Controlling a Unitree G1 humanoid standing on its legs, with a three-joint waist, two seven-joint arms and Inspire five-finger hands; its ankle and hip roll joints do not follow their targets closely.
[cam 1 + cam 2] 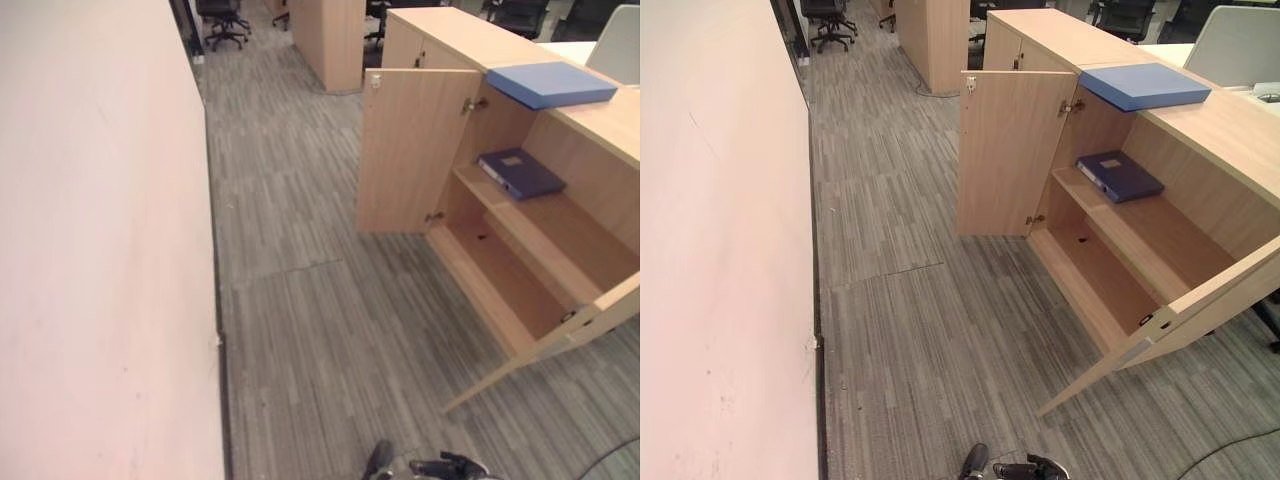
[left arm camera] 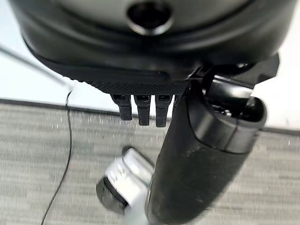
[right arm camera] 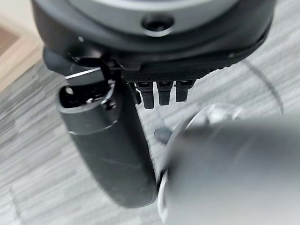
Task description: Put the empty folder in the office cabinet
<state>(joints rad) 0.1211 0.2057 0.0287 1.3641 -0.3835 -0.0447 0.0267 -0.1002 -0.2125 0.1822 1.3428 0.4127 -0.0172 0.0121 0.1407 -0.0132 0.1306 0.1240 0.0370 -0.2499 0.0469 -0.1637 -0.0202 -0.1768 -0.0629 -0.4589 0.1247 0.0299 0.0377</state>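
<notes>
On the open office cabinet's upper shelf lies a dark blue folder, while each robot hand, left and right, hangs released, fingers straight.

— Any writing you can make out anywhere?

— Nothing legible. The dark blue folder lying on the cabinet's upper shelf carries a small pale label, but whatever is on it is too small to read.

— And the lighter blue folder on the cabinet top?

— Its cover looks plain, as far as I can tell. The open cabinet doors show only hinges, no signs or numbers.
</notes>
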